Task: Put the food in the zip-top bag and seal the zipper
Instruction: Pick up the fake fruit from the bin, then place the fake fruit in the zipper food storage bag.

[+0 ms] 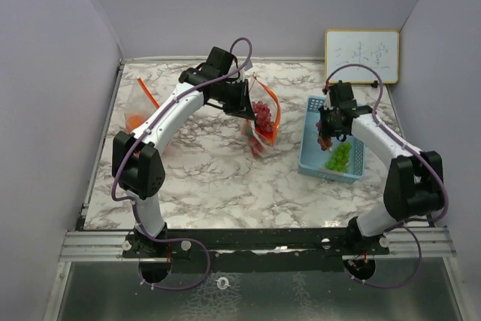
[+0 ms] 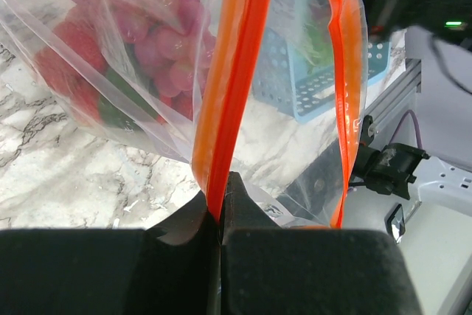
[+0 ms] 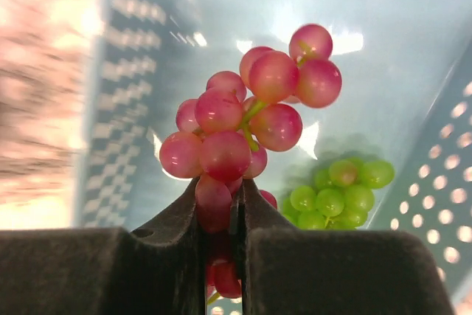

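Observation:
The clear zip-top bag (image 1: 263,122) with an orange zipper (image 2: 234,71) stands open mid-table, holding a purple-red grape bunch (image 2: 158,27) and red fruit (image 2: 70,71). My left gripper (image 2: 221,204) is shut on the bag's zipper rim and holds it up. My right gripper (image 3: 228,208) is shut on a red-purple grape bunch (image 3: 251,108) and holds it above the light-blue basket (image 1: 310,157). A green grape bunch (image 3: 339,197) lies in the basket below; it also shows in the top view (image 1: 338,157).
A second bag with orange contents (image 1: 139,107) lies at the far left of the marble table. A small whiteboard (image 1: 361,56) leans on the back wall at right. Walls close in left and right.

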